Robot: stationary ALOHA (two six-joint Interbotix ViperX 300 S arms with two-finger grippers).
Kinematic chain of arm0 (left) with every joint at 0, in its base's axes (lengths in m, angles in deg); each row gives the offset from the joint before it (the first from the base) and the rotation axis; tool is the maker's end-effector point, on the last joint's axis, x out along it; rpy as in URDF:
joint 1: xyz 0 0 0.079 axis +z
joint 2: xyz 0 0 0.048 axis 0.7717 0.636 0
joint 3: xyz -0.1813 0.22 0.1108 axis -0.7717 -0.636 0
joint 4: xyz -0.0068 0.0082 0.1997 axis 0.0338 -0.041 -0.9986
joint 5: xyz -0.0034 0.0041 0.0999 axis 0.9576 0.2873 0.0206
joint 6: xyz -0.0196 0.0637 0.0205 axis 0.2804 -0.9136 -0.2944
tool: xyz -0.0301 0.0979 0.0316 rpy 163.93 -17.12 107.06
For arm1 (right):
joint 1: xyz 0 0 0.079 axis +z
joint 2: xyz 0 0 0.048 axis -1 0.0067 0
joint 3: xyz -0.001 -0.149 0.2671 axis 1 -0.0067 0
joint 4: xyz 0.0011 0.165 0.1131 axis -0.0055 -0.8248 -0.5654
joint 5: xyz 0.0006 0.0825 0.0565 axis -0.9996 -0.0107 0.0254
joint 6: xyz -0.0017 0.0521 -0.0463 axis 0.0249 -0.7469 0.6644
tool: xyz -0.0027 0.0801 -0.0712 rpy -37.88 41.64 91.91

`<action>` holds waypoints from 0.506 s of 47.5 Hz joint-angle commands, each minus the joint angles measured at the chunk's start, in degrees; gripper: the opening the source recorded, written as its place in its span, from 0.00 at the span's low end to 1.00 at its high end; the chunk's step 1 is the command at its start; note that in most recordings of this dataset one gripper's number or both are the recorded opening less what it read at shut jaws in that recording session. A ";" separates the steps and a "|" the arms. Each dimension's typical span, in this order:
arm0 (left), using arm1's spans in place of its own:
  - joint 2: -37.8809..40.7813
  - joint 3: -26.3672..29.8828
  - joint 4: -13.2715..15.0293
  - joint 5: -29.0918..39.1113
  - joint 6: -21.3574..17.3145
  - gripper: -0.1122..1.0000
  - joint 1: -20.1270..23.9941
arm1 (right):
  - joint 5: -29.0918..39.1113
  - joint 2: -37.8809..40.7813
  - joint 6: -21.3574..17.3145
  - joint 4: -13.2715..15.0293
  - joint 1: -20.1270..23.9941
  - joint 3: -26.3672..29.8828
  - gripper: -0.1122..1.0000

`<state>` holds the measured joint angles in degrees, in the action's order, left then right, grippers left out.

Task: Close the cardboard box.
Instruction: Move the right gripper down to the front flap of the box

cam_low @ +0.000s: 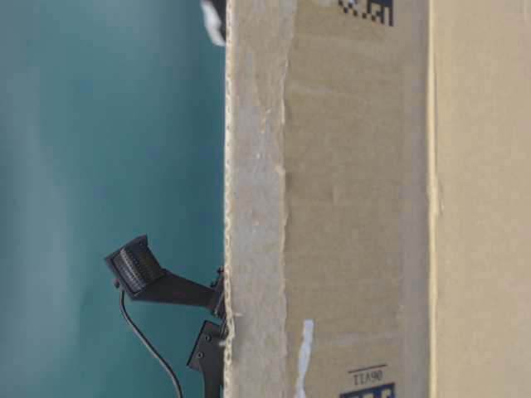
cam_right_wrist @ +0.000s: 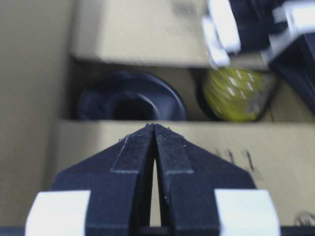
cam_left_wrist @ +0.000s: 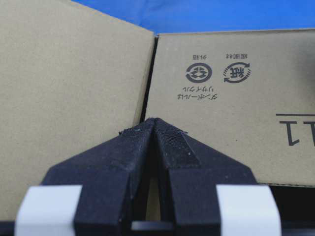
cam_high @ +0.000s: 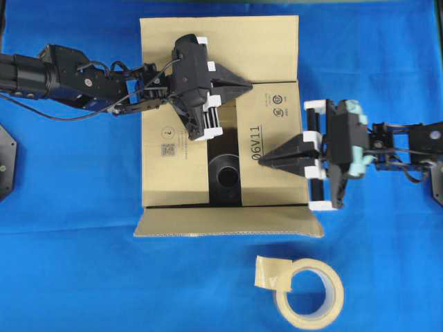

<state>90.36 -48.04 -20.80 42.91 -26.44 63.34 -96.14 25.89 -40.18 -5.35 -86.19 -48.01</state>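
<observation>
The cardboard box [cam_high: 173, 181] stands mid-table on blue cloth. Its back flap [cam_high: 235, 31] and front flap [cam_high: 228, 223] lie spread outward. The right flap [cam_high: 277, 128], printed "06V11", is folded down over the opening, and so is the left flap [cam_high: 165, 149]. A gap between them shows a black round object [cam_high: 225, 174] inside. My left gripper [cam_high: 249, 85] is shut and empty, its tip over the back edge of the right flap [cam_left_wrist: 221, 113]. My right gripper [cam_high: 257, 159] is slightly open and empty, its tip resting on the right flap [cam_right_wrist: 275, 162] near the gap.
A beige tape roll [cam_high: 310, 290] with a loose tab lies on the cloth in front of the box. Inside the box a yellow object [cam_right_wrist: 236, 93] sits beside the black one [cam_right_wrist: 130, 103]. The box wall [cam_low: 357, 207] fills the right part of the table-level view.
</observation>
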 commanded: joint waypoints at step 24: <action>-0.70 0.53 -0.09 -0.26 0.00 0.10 0.26 | 2.29 -12.92 0.09 -0.09 18.19 1.05 0.10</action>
<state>90.36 -48.04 -20.80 42.91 -26.35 63.34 -93.24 12.61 -40.18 -5.35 -69.75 -47.66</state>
